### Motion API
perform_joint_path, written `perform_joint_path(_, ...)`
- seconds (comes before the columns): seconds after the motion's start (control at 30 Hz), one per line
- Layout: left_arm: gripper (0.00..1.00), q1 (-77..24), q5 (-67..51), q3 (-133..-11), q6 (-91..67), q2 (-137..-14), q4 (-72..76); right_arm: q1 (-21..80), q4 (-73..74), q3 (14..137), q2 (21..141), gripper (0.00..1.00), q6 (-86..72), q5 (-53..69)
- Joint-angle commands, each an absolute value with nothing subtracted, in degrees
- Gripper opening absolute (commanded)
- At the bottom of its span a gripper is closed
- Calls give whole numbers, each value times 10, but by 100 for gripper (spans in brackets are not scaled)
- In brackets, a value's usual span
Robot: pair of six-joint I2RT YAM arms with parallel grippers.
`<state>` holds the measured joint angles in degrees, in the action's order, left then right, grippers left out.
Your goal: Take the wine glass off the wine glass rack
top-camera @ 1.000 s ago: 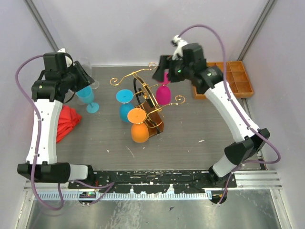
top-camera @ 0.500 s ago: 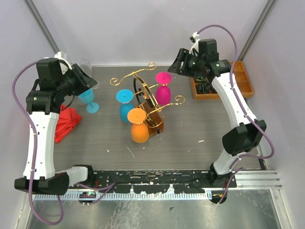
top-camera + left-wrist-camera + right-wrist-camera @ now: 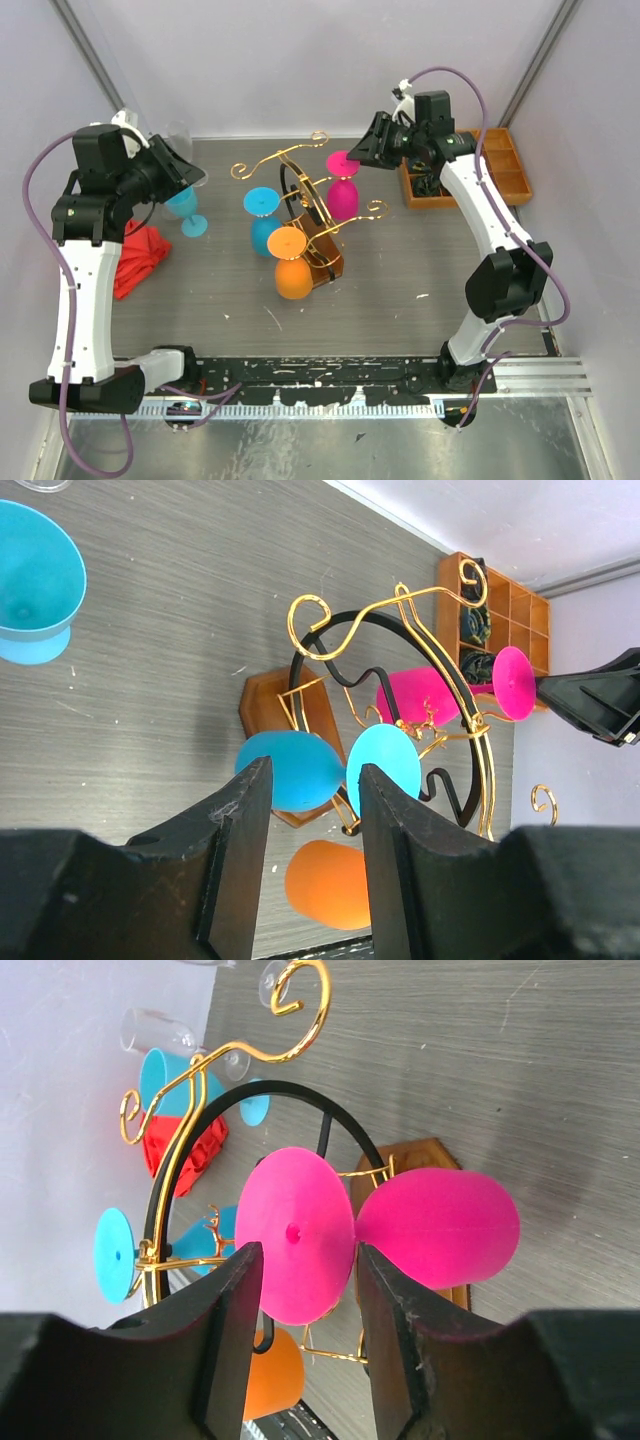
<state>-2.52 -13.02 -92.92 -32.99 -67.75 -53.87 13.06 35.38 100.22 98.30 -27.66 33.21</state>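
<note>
The gold wire wine glass rack [image 3: 283,155] stands mid-table on its wooden base [image 3: 328,243]. Three wine glasses hang from it upside down: pink [image 3: 343,197], blue [image 3: 265,235] and orange [image 3: 291,278]. My right gripper [image 3: 353,158] is open at the pink glass's foot. In the right wrist view that foot disc [image 3: 295,1235] lies between and just beyond the fingers of the right gripper [image 3: 305,1260], with no gap on the left and next to none on the right. My left gripper [image 3: 186,172] hangs open and empty at the back left, over another blue glass [image 3: 183,203] standing upright. The left gripper [image 3: 315,775] looks across at the rack [image 3: 440,650].
A clear glass [image 3: 180,133] stands at the back left, partly hidden by the left gripper. A red cloth [image 3: 140,255] lies by the left edge. A compartmented wooden tray [image 3: 500,165] sits at the back right, under the right forearm.
The right gripper drew back to the right, then came in again to the pink glass's foot, its jaws narrower. The left arm has hardly moved.
</note>
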Motion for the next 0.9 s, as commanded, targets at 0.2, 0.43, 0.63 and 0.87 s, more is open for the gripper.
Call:
perform_joint_path(0.2, 48, -26, -146, -912, -334, -663, -523, 133, 297, 993, 972, 37, -286, 408)
perform_joint_path(0.43, 48, -26, -145, -911, -333, -660, -522, 133, 289, 985, 978, 33, -285, 455)
perform_joint_path(0.63, 49, -26, -145, -909, -335, -660, -520, 133, 297, 984, 987, 29, -276, 477)
perform_joint_path(0.87, 50, -26, -146, -909, -337, -660, -519, 133, 297, 1000, 992, 0, -288, 481)
